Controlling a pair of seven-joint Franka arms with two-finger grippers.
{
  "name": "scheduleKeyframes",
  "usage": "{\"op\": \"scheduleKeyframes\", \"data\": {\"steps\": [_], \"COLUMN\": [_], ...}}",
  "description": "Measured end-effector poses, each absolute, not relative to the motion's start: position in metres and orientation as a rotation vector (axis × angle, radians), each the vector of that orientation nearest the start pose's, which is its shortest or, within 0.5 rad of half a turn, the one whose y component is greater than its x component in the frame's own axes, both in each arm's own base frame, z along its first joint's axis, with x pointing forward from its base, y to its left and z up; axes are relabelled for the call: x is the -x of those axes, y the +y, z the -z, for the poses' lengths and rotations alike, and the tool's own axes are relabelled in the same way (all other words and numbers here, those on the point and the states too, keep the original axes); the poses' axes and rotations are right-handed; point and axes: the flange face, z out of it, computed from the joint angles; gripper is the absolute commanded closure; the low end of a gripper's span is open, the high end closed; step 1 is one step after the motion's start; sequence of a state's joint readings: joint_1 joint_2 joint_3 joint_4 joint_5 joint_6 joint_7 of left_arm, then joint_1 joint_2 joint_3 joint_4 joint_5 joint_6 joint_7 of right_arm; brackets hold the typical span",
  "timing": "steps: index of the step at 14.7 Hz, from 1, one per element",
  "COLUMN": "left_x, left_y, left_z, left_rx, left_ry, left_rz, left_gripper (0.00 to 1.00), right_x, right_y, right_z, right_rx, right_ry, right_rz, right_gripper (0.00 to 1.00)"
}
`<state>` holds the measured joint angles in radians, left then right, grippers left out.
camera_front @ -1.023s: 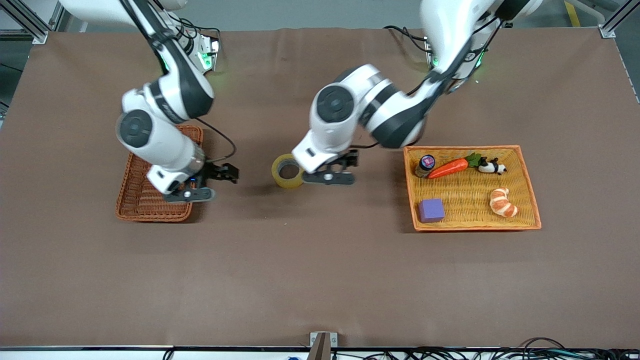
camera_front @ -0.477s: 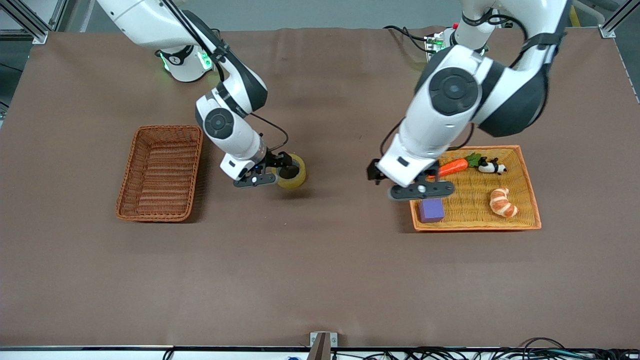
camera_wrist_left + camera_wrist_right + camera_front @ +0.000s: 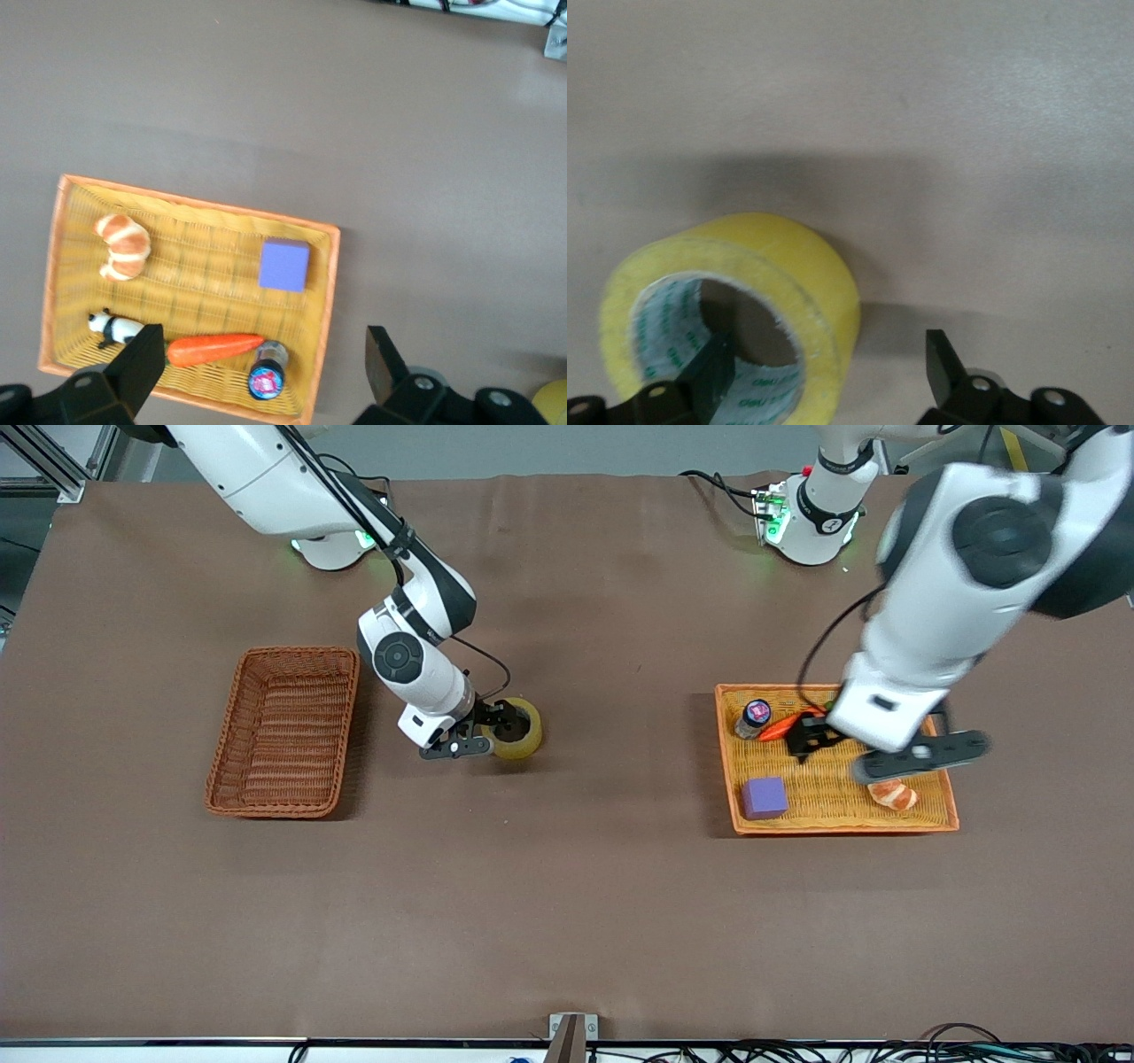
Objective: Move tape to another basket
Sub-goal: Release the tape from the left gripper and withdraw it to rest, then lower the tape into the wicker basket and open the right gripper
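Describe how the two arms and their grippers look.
Both arms are glossy white with black joint bands and round dark-grey joint caps. A thin black cable runs along each. The bases glow green. The right gripper and left gripper are black, with two flat fingers.

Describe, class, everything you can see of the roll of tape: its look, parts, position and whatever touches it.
The tape is a thick yellowish translucent ring with a pale printed inner core. It rests on the brown table between the wicker basket and the orange tray, in neither. The right gripper is at it, open, one finger inside the hole, the other outside the wall. Whether the fingers touch it is unclear.
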<state>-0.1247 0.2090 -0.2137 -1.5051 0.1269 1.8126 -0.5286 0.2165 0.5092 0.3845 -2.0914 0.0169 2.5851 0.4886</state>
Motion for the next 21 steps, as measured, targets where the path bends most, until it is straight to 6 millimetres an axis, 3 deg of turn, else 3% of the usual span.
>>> {"op": "scheduleKeyframes", "data": {"steps": [5,6,9,11,13,14,16,18,20,21], "left_x": [-0.598,-0.593,-0.577,-0.567,-0.554,-0.548,-0.538,-0.534,-0.533,-0.533], "left_y": [-0.102,-0.086,-0.051,-0.044,-0.044,-0.044,-0.043,-0.046,-0.054,-0.057], "left_z": [-0.604,-0.612,-0.624,-0.621,-0.612,-0.608,-0.599,-0.594,-0.588,-0.587], "left_rx": [3.151,3.159,3.161,3.158,3.159,3.16,3.161,3.156,3.141,3.139], "left_ry": [-0.193,-0.155,-0.021,0.021,0.03,0.031,0.031,0.042,0.068,0.076], "left_rz": [0.192,0.172,0.136,0.115,0.079,0.068,0.052,0.042,0.031,0.028], "left_gripper": [0.0,0.0,0.0,0.0,0.0,0.01,0.02,0.02,0.0,0.0], "right_x": [-0.487,-0.486,-0.483,-0.488,-0.508,-0.523,-0.554,-0.571,-0.577,-0.575], "right_y": [0.333,0.335,0.342,0.341,0.335,0.326,0.291,0.233,0.165,0.13], "right_z": [-0.187,-0.187,-0.188,-0.191,-0.211,-0.232,-0.29,-0.342,-0.373,-0.377], "right_rx": [2.962,2.964,2.994,3.012,3.047,3.067,3.097,3.147,3.199,3.216], "right_ry": [0.038,0.062,0.091,0.097,0.121,0.144,0.165,0.127,0.069,0.03], "right_rz": [-0.143,-0.143,-0.117,-0.121,-0.164,-0.175,-0.13,-0.107,-0.121,-0.139], "right_gripper": [0.93,1.0,1.0,1.0,1.0,1.0,1.0,1.0,0.99,0.99]}}
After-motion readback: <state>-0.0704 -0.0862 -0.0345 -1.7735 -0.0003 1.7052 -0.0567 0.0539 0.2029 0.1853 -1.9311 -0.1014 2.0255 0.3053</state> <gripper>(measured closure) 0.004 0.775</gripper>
